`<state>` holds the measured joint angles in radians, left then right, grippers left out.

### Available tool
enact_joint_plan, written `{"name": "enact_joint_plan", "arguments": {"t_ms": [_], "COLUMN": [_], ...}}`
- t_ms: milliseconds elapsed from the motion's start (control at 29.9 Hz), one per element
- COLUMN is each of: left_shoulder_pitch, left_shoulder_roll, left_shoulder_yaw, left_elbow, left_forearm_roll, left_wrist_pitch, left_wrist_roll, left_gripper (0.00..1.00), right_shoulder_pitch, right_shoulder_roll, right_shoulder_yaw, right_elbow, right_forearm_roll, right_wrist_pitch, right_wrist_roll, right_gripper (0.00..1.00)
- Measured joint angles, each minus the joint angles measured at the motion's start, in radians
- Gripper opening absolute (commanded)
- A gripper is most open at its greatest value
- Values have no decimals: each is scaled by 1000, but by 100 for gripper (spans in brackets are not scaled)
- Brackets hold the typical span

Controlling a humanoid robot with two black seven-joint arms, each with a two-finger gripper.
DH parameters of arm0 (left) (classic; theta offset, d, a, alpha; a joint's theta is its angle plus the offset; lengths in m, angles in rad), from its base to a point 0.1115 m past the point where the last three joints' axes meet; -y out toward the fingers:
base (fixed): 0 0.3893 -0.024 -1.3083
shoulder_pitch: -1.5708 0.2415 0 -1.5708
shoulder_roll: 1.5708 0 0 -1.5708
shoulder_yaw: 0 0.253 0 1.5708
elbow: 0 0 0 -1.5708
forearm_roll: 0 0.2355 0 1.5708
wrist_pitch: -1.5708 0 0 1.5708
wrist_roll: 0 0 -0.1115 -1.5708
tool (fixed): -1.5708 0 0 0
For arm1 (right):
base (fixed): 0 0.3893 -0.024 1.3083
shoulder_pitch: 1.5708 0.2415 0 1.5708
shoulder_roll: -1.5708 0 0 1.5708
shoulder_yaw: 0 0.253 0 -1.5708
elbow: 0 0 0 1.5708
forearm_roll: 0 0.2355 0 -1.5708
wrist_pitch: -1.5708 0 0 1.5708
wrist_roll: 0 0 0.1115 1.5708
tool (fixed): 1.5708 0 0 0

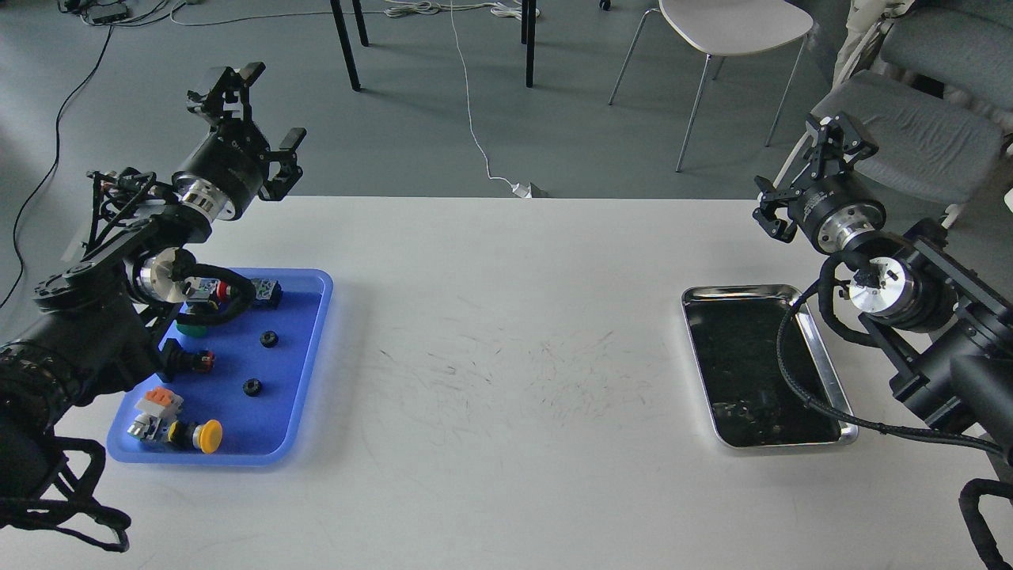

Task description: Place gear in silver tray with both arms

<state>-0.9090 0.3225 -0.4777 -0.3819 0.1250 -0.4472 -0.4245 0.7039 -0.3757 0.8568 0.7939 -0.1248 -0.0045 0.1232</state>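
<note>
Our left black two-finger gripper (247,111) hangs spread wide and empty above the table's far edge; our right black gripper (809,176) is also open and empty. Two small black toothed gears (269,339) lie in the blue plastic tray (309,380). They look light, rigid and smooth, so pinching across the rim seems best. The shiny silver metal tray (831,388) sits empty, well apart.
</note>
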Motion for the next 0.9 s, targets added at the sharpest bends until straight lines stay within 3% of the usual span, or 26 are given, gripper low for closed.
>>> {"name": "enact_joint_plan", "arguments": {"t_ms": [535, 902], "left_shoulder_pitch": [3, 3], "left_shoulder_roll": [2, -12], "left_shoulder_yaw": [34, 43], "left_elbow": [0, 3], "left_forearm_roll": [5, 5], "left_wrist_pitch": [-1, 43], "left_wrist_roll": [-1, -3], "left_gripper": [99, 99], "right_shoulder_pitch": [-19, -21], "right_shoulder_roll": [-31, -32], "right_shoulder_yaw": [-60, -64], "right_elbow": [32, 33], "right_forearm_roll": [-1, -2], "right_wrist_pitch": [25, 21], "right_wrist_roll": [-6, -4], "right_gripper": [99, 99]}}
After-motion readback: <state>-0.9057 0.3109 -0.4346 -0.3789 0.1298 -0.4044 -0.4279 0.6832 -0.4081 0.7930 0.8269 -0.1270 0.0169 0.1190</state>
